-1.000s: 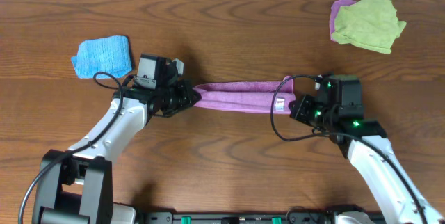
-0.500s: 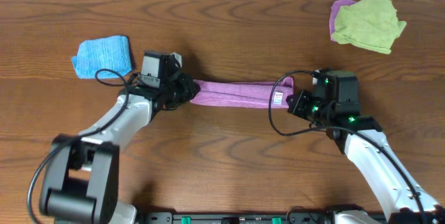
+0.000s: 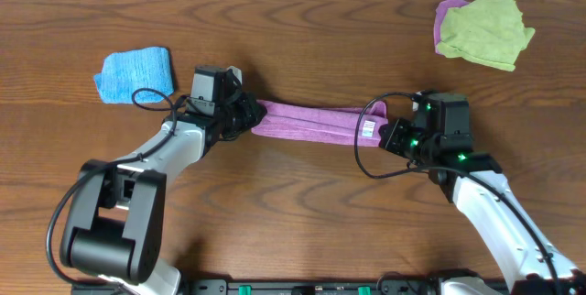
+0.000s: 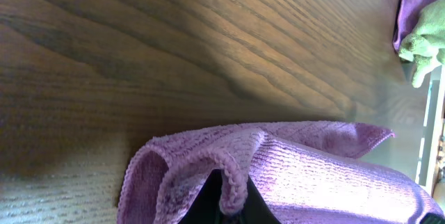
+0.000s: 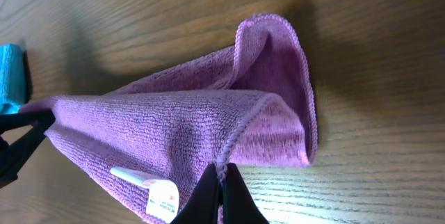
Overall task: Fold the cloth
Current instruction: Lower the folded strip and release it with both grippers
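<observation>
A purple cloth hangs stretched in a narrow band between my two grippers over the wooden table. My left gripper is shut on its left end; in the left wrist view the cloth's hem is pinched between the dark fingers. My right gripper is shut on its right end; the right wrist view shows the hem clamped in the fingertips, with a white label beside them.
A blue cloth lies at the far left. A green cloth on a purple one lies at the far right corner; both show in the left wrist view. The blue cloth shows at the right wrist view's left edge.
Both grippers have carried the stretched cloth away from me, toward the far side of the table. The left end moved a little down. Both grips are unchanged.
</observation>
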`<move>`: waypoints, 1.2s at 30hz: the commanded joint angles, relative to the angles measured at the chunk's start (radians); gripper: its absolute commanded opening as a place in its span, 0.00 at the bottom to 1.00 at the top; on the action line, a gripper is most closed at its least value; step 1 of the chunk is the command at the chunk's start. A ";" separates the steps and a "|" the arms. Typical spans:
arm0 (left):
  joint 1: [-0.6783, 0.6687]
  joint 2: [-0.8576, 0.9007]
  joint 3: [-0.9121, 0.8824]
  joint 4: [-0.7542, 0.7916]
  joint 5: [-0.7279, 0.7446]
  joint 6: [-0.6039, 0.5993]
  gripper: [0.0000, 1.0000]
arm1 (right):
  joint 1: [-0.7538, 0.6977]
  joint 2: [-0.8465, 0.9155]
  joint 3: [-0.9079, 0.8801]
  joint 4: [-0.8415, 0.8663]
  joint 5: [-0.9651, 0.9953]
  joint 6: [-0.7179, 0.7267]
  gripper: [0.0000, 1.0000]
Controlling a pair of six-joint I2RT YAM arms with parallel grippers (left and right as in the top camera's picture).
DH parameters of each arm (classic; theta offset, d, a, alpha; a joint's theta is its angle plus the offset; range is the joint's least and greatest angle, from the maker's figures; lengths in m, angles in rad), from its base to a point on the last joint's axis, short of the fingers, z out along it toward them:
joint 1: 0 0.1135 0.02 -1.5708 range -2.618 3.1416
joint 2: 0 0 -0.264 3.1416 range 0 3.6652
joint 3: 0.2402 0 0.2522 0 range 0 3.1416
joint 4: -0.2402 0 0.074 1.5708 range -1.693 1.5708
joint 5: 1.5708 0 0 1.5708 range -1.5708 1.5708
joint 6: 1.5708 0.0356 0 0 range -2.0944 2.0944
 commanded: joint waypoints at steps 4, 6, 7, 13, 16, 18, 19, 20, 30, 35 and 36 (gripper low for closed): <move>0.028 0.056 0.013 0.035 -0.132 -0.032 0.06 | -0.014 0.032 0.000 0.023 0.173 -0.021 0.01; 0.028 0.070 0.013 0.051 -0.132 -0.040 0.06 | -0.014 0.062 0.000 0.048 0.174 -0.023 0.01; 0.028 0.076 0.013 0.060 -0.132 -0.042 0.06 | -0.014 0.079 0.000 0.064 0.174 -0.024 0.01; 0.028 0.104 0.014 0.100 -0.134 -0.043 0.06 | -0.014 0.163 0.000 0.152 0.177 -0.030 0.01; 0.028 0.121 0.015 0.119 -0.135 -0.043 0.06 | -0.014 0.185 0.000 0.172 0.189 -0.033 0.01; 0.028 0.132 0.016 0.123 -0.135 -0.043 0.06 | -0.014 0.194 0.000 0.179 0.200 -0.035 0.01; 0.028 0.135 0.016 0.126 -0.135 -0.043 0.07 | -0.014 0.198 0.000 0.182 0.204 -0.039 0.01; 0.028 0.140 0.016 0.127 -0.135 -0.043 0.07 | -0.014 0.200 0.000 0.187 0.204 -0.042 0.01; 0.028 0.146 0.016 0.138 -0.151 -0.043 0.17 | -0.015 0.205 0.000 0.257 0.255 -0.056 0.02; 0.028 0.146 0.016 0.144 -0.144 -0.043 0.58 | -0.015 0.205 0.000 0.280 0.254 -0.056 0.45; 0.029 0.146 0.016 0.146 -0.138 -0.043 0.66 | -0.015 0.205 0.000 0.280 0.251 -0.056 0.48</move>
